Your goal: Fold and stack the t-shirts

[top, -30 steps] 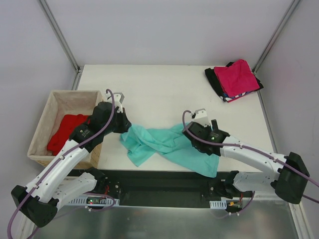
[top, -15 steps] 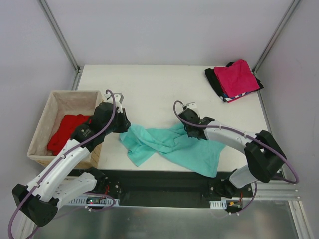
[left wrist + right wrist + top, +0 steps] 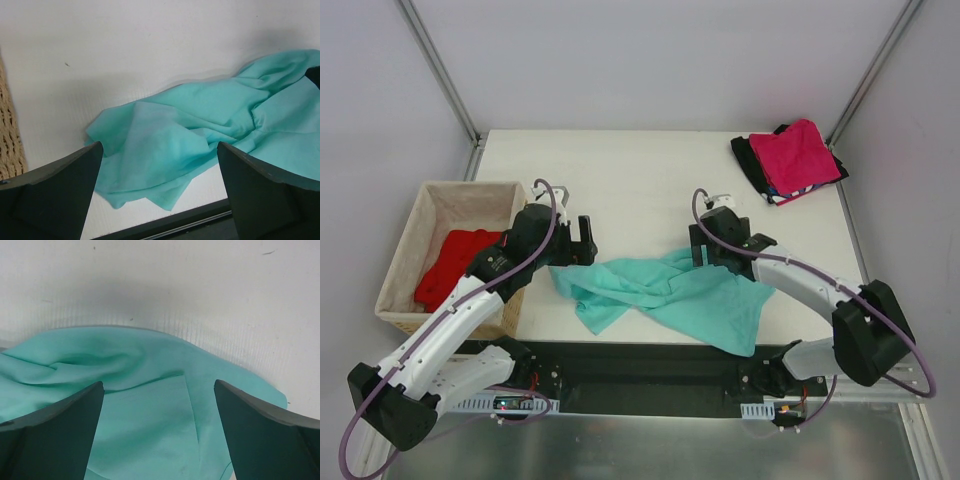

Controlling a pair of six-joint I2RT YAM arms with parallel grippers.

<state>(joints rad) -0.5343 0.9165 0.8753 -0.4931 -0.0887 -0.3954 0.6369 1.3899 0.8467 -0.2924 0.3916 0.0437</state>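
A teal-green t-shirt lies crumpled near the table's front edge, between the two arms. My left gripper hangs open well above its left end, and the cloth lies loose on the table below the gripper. My right gripper stands open over the shirt's upper right edge, with nothing pinched between the fingers and flat teal cloth beneath. At the back right is a pile with a magenta-pink t-shirt on top, a black one under it and a striped edge showing. A bright red t-shirt lies in the basket.
The tan wicker basket stands at the table's left edge, close beside my left arm; its woven wall shows in the left wrist view. The black front rail runs just below the teal shirt.
My left gripper has opened and let go of the teal shirt's left end, which has dropped onto the table. The right gripper shifted toward the shirt's upper right edge, narrowed, then opened again.
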